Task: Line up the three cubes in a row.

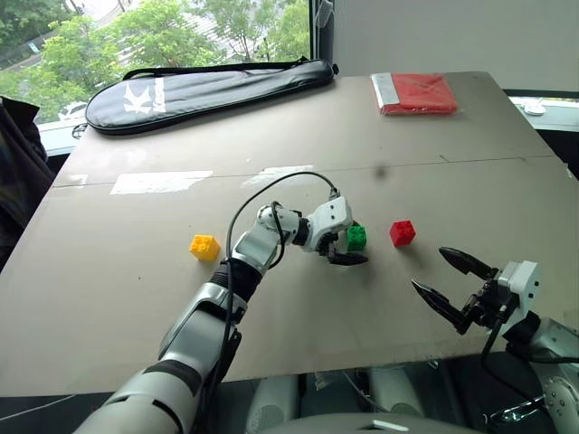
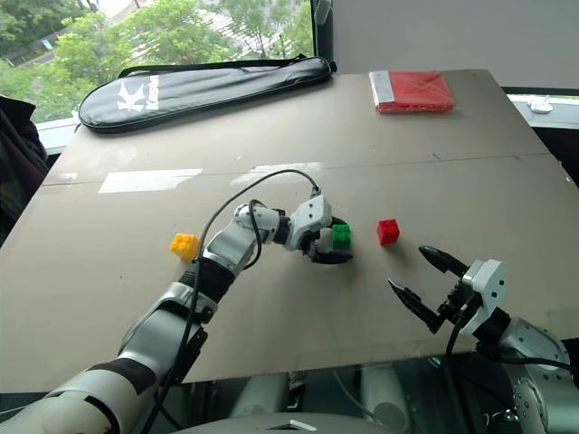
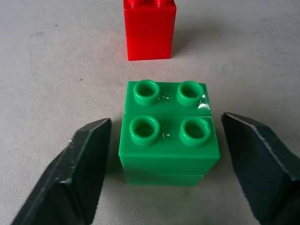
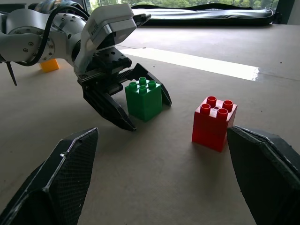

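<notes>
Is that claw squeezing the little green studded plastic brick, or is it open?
Open. The left gripper straddles the green cube, with table showing between each finger and the cube.

Red cube (image 3: 150, 29) top cut off by the left wrist view's edge. Far finger of left gripper (image 1: 347, 245) hidden behind green cube (image 1: 356, 238).

The green cube (image 3: 166, 136), red cube (image 4: 213, 123) and yellow cube (image 1: 204, 246) look like smooth, slightly glossy moulded plastic with studded tops, the green one catching a small highlight at one corner. The counter (image 1: 127, 298) is a matt, greyish-brown board with faint scuffs and a pale glare streak at centre left, and the left gripper (image 4: 136, 105) has black matt fingers (image 3: 77, 176) with a fine grainy texture under a glossy white plastic housing. At the upper left lies a black fabric bag (image 1: 208, 90) with a soft sheen, and at the upper right a flat red packet (image 1: 416, 93) that looks like cloth in clear wrap.
</notes>
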Controlling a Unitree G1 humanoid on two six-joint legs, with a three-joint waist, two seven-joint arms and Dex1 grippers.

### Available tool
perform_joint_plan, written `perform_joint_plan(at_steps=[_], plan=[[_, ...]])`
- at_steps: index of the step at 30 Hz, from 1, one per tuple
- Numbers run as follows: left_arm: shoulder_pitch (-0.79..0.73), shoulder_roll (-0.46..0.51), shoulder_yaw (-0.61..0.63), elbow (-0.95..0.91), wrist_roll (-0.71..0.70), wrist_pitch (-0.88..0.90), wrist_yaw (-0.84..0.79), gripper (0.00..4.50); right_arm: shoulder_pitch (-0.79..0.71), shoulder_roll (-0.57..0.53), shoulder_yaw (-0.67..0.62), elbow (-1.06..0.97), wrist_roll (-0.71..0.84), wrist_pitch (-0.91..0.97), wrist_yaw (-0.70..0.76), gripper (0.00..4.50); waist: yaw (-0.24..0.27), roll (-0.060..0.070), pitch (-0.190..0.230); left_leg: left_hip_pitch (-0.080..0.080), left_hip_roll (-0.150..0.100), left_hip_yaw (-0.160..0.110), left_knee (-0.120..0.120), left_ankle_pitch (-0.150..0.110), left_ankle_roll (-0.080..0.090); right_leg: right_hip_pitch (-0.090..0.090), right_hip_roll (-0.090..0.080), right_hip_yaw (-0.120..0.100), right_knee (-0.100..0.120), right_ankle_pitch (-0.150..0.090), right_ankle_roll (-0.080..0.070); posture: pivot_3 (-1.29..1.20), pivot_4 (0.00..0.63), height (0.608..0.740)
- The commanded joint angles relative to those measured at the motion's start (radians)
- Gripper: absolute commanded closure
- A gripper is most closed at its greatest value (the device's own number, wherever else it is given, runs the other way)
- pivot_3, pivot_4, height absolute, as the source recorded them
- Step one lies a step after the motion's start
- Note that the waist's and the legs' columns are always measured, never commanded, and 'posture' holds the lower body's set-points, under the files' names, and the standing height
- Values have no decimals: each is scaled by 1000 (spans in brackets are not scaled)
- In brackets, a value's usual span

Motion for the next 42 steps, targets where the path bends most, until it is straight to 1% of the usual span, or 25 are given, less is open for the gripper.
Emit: perform_joint_plan(at_steps=[1, 5, 8, 10, 13, 14, 17, 21, 22, 24, 26, 29, 33, 38, 42], plan=[[-6, 25, 25, -12, 8, -3, 14, 76, -5, 3, -3, -20, 12, -22, 15, 0, -1, 0, 0, 0, 0, 0, 0, 0, 0, 0, 0, 0, 0, 0, 0, 0, 150, 701], [29, 89, 69, -147, -44, 49, -12, 76, -15, 3, -1, -18, 18, -24, 28, 0, -5, 0, 0, 0, 1, 0, 0, 0, 0, 0, 1, 0, 0, 0, 0, 0, 150, 701], [98, 175, 118, -318, -111, 135, -59, 76, -24, 0, 5, -21, 21, -23, 40, 0, -6, 0, 0, 0, 3, -1, 0, 0, 0, -1, 1, 0, 0, 0, 0, 0, 150, 701], [155, 243, 163, -413, -138, 172, -54, 76, -37, -2, 11, -21, 23, -20, 45, 0, -3, 1, 0, 0, 5, -3, 0, 0, 0, -1, 1, 0, 0, 1, -3, 0, 150, 701], [242, 316, 243, -561, -195, 232, -32, 76, -52, -11, 22, -20, 31, -10, 65, 0, 0, 1, 0, 1, 5, -3, 0, 0, 0, 0, 0, 1, 0, 1, -3, 0, 150, 701], [263, 311, 263, -652, -221, 293, 10, 76, -59, -14, 28, -20, 37, -4, 73, 0, 0, 1, 0, 0, 5, -3, 0, 0, 0, 0, 0, 1, 0, 0, -2, 0, 150, 701], [423, 280, 411, -934, -331, 428, 178, 76, -99, -33, 61, -16, 51, 15, 121, 0, 1, 1, 0, 0, 4, -3, 0, 0, 0, 0, -2, 1, -2, 0, -2, 0, 150, 701], [578, 242, 534, -1081, -383, 498, 336, 76, -137, -42, 74, -5, 71, 29, 158, 0, 2, 1, 0, 1, 3, -3, 0, 0, 0, 0, -4, 1, -1, 2, -3, 0, 150, 701], [657, 209, 595, -1104, -361, 471, 403, 76, -158, -43, 85, 1, 80, 37, 175, 0, -1, 1, 0, 1, 4, -3, 0, 0, 0, 0, -3, 1, -1, 2, -3, 0, 150, 701], [805, 152, 697, -1141, -294, 383, 518, 76, -192, -48, 105, 19, 94, 49, 213, 0, -7, 1, 0, 2, 5, -1, 0, 0, 0, 0, -3, 2, -1, 1, -2, 0, 150, 701], [904, 115, 754, -1159, -272, 340, 578, 76, -214, -51, 117, 43, 96, 47, 244, 0, -10, 1, 0, 3, 6, -1, 0, 0, 0, 0, -1, 3, -1, 0, -4, 0, 150, 701], [983, 90, 796, -1146, -254, 286, 636, 76, -235, -59, 128, 74, 90, 43, 284, 0, 20, -1, 1, 2, 5, -3, 0, 0, 0, 0, -1, -1, 0, -2, -5, 0, 150, 701], [1019, 70, 811, -1090, -225, 225, 695, 76, -246, -68, 132, 91, 90, 47, 314, 0, 29, -1, 0, 2, 5, -2, 2, 0, -1, 4, -2, -2, -1, -2, -5, 0, 150, 701], [998, 90, 710, -981, -184, 192, 683, 76, -268, -68, 130, 86, 94, 62, 314, 0, 22, -1, 0, 2, 5, -1, 1, 0, -1, 3, -2, -1, -2, -2, -5, 0, 150, 701], [943, 101, 678, -893, -175, 200, 701, 76, -267, -64, 126, 70, 93, 68, 302, 0, 23, -1, 0, 2, 5, -1, 1, 0, -1, 3, -2, -3, -2, -2, -5, 0, 150, 701]])
